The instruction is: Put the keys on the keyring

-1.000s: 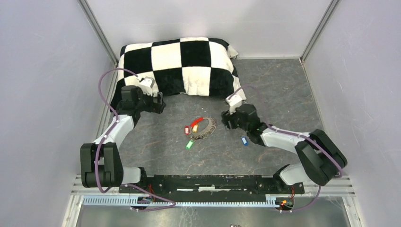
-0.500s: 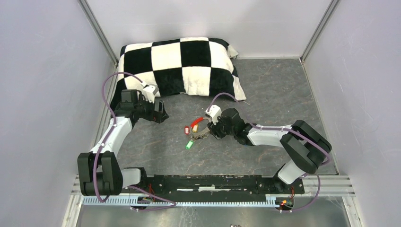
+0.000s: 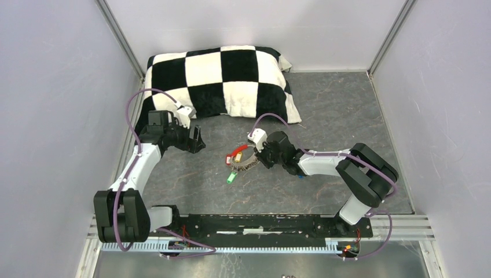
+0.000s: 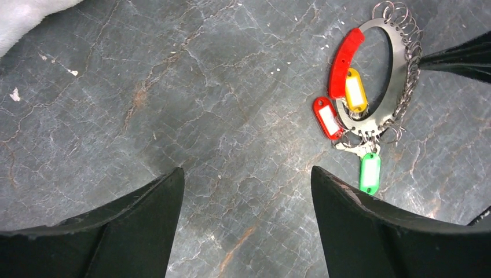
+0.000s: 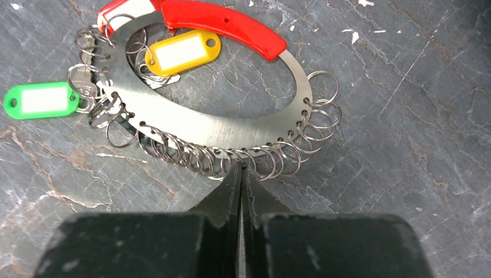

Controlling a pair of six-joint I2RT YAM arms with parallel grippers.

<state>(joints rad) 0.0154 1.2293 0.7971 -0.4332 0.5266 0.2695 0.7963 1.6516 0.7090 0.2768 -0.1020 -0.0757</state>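
Note:
The keyring (image 5: 202, 130) is a flat silvery oval plate with a red plastic arc and many small wire rings, lying on the grey floor mid-table (image 3: 250, 157). Keys with a yellow tag (image 5: 182, 53), a green tag (image 5: 40, 99) and a red tag (image 4: 327, 119) hang from it. My right gripper (image 5: 241, 168) is shut, its tips pinched at the plate's near rim among the small rings. A speck of blue (image 3: 299, 175) shows under the right forearm. My left gripper (image 4: 246, 171) stands open over bare floor, left of the keyring (image 4: 399, 69).
A black-and-white checkered cushion (image 3: 220, 78) lies against the back wall, just behind the left arm. Pale walls close in both sides. The arms' mounting rail (image 3: 260, 223) runs along the near edge.
My right gripper swung left from beside the blue key to the keyring and shut at its rim. The left gripper drifted slightly toward the keyring.

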